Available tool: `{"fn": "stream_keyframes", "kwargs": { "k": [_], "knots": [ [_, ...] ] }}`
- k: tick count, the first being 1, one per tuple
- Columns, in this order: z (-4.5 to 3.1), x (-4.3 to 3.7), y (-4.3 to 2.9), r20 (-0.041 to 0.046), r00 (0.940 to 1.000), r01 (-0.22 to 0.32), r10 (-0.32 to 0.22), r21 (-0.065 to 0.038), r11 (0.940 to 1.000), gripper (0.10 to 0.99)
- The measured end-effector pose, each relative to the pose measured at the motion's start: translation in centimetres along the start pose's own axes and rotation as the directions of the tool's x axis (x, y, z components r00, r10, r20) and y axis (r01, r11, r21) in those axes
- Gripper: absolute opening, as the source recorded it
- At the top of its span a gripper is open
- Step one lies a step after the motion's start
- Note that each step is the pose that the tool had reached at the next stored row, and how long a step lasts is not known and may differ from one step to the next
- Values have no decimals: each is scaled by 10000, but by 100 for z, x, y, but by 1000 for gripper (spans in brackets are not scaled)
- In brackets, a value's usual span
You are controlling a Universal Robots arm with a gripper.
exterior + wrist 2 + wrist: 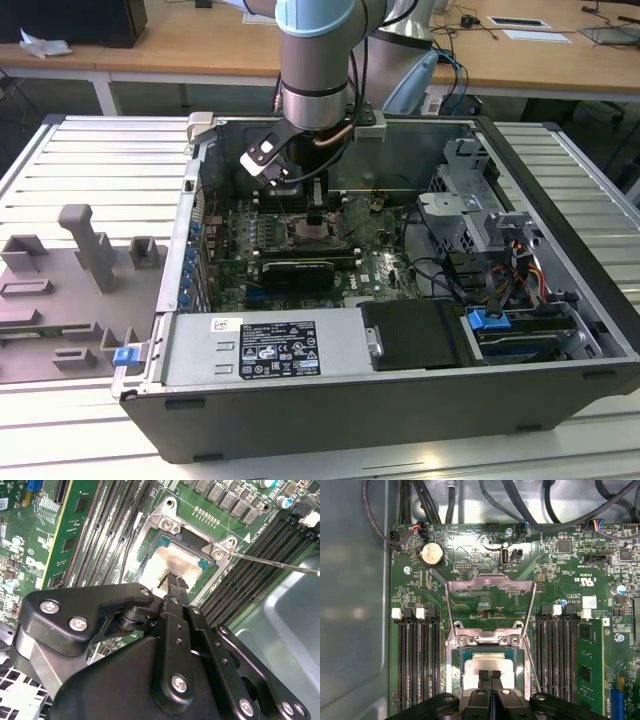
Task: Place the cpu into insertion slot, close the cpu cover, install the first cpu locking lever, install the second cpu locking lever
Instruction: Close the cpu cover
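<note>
The cpu [487, 661] lies flat in the socket on the green motherboard, its pale silvery top showing in both wrist views [170, 562]. My gripper [490, 674] hangs straight over it, fingers shut together with nothing between them, tips at or just above the chip's top [172, 580]. The cpu cover [490, 584], a thin metal frame, stands swung open at the socket's hinge side. A thin locking lever rod [270, 561] sticks out unlatched beside the socket [532, 665]. In the exterior view the gripper [315, 215] reaches down into the open computer case.
Black memory slots [415, 655] flank the socket on both sides. A silvery box with a black label [275, 350] lines the case's front wall, and cables and drive cages [480, 250] fill the exterior view's right. A grey fixture tray [80, 270] lies outside the case on the exterior view's left.
</note>
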State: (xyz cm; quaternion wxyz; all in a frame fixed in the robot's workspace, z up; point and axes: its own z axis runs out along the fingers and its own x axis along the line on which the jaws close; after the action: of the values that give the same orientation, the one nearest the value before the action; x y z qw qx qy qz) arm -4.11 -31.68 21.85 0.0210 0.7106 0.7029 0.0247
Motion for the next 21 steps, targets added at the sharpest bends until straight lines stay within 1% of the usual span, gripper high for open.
{"fn": "stream_keyframes", "kwargs": {
  "k": [3, 7, 21],
  "knots": [
    [-25, 0, 2, -1, 10000, -1, 1, -1, 10000, 106],
    [-91, 1, 6, -2, 10000, -1, 1, 0, 10000, 106],
    [-256, 2, 17, -1, 10000, -30, 30, -1, 10000, 106]
  ]
}}
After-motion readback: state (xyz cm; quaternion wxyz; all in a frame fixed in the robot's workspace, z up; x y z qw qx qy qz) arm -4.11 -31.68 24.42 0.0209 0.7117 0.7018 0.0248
